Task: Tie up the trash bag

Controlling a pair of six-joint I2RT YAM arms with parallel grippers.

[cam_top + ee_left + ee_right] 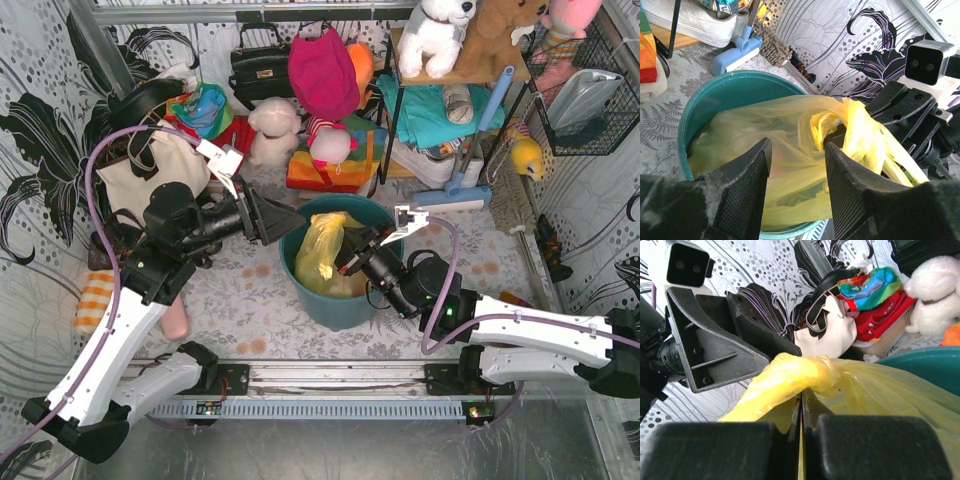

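Trash bag (322, 250): thin, translucent, crinkly yellow plastic sitting in the round teal-blue plastic bucket (345, 312), its top gathered into a twisted neck.
My right gripper (801, 412): pressed together on that neck, with a sliver of yellow showing in the seam between the fingers. It reaches in from the bucket's 4 o'clock side.
My left gripper (796, 150): jaws moderately apart at the bucket's 10 o'clock rim, with yellow film behind the gap. I cannot tell whether either finger touches it.
Hidden: the bag's lower part is behind the bucket wall. From the right wrist view, my left fingertips are behind the neck.
Hard to make out: the contents, only a pale blur through the film.
Writing: nothing sharp enough for me to read.
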